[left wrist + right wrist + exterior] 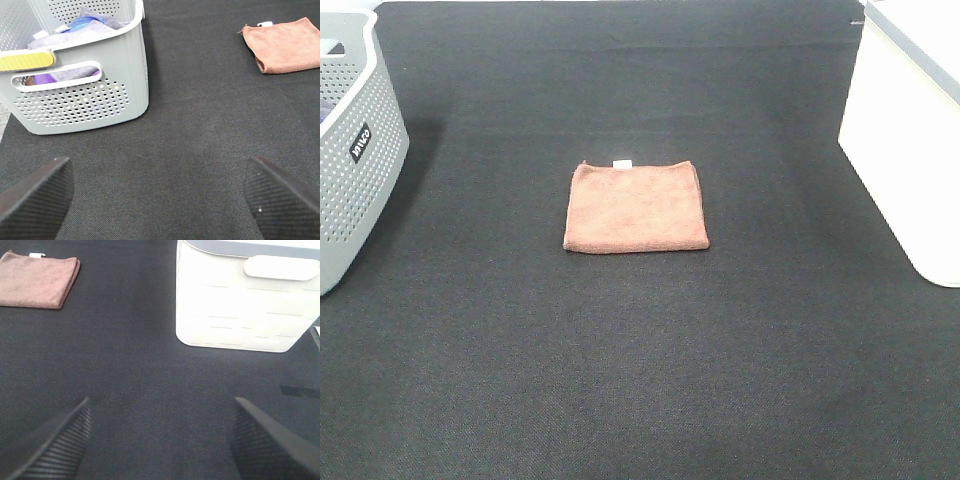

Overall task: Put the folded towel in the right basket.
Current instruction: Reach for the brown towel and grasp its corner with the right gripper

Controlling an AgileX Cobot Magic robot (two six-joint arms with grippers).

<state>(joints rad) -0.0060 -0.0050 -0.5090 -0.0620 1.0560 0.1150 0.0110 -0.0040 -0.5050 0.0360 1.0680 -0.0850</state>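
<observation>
A folded brown towel (636, 207) with a small white tag lies flat in the middle of the black mat. It also shows in the left wrist view (285, 44) and in the right wrist view (37, 280). The right basket (910, 130) is white and stands at the right edge; the right wrist view shows its wall (240, 305). Neither gripper shows in the exterior high view. My left gripper (157, 197) is open and empty over bare mat, well short of the towel. My right gripper (160, 440) is open and empty, apart from the towel and the white basket.
A grey perforated basket (350, 150) stands at the left edge; the left wrist view shows its wall (90, 100) and clothes inside. The black mat (640, 360) covers the table.
</observation>
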